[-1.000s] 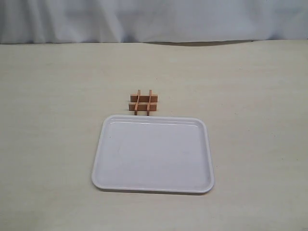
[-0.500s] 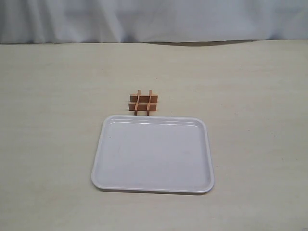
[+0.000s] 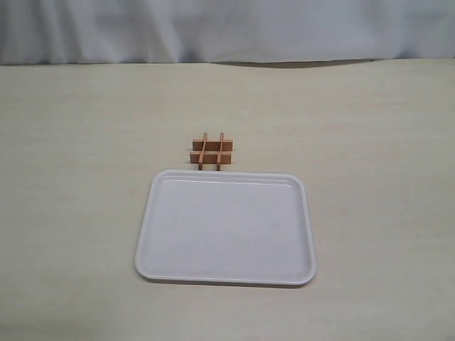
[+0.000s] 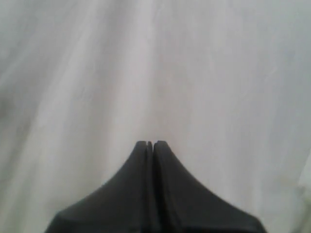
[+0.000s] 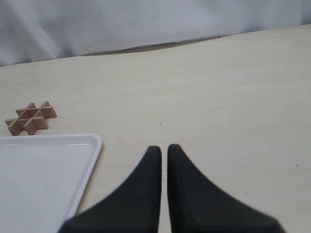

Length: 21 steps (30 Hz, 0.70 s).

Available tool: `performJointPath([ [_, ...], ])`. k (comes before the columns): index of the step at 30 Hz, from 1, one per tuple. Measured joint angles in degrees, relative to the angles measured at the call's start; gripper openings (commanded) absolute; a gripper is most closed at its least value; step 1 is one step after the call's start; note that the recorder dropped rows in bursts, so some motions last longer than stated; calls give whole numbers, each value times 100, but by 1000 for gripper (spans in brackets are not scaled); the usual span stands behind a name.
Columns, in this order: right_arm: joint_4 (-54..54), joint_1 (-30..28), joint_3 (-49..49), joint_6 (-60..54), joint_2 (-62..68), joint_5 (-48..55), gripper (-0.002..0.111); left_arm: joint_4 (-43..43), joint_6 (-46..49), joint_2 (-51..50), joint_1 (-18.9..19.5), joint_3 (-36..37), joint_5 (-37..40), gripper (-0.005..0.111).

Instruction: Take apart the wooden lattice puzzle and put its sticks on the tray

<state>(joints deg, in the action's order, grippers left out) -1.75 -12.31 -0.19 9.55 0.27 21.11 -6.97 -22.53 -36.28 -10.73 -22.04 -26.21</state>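
Note:
The wooden lattice puzzle [image 3: 212, 151] lies whole on the table, its reddish-brown sticks still interlocked in a "#", just behind the far rim of the white tray [image 3: 225, 278]. The tray holds nothing. Neither arm shows in the exterior view. In the right wrist view the puzzle [image 5: 30, 118] and a corner of the tray [image 5: 92, 145] lie off to one side of my right gripper [image 5: 164, 148], which is shut and empty, well apart from both. My left gripper [image 4: 150, 143] is shut on nothing, facing only white cloth.
A white cloth backdrop [image 3: 227, 28] hangs along the far edge of the beige table [image 3: 384, 177]. The left wrist view is filled by that blurred white fabric.

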Motion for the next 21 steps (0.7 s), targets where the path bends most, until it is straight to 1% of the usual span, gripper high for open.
performJointPath([
  [4, 0, 0, 0, 0, 0, 0, 4, 0, 942, -1645, 0, -729, 992, 0],
  [6, 0, 0, 0, 0, 0, 0, 4, 0, 1339, -2549, 0, -1154, 1814, 0],
  [10, 0, 0, 0, 0, 0, 0, 4, 0, 1576, -3979, 0, -2035, 3548, 0],
  [11, 0, 0, 0, 0, 0, 0, 4, 0, 1605, -4350, 0, -2316, 4086, 0],
  [14, 0, 0, 0, 0, 0, 0, 4, 0, 1634, -5051, -32, -2880, 5240, 0],
  [17, 0, 0, 0, 0, 0, 0, 4, 226, 1866, -5456, -257, -3223, 5902, 0],
  [19, 0, 0, 0, 0, 0, 0, 4, 697, 2338, -5560, -557, -3297, 5956, 0],
  [21, 0, 0, 0, 0, 0, 0, 4, 1286, 2883, -5630, -907, -3320, 5852, 0],
])
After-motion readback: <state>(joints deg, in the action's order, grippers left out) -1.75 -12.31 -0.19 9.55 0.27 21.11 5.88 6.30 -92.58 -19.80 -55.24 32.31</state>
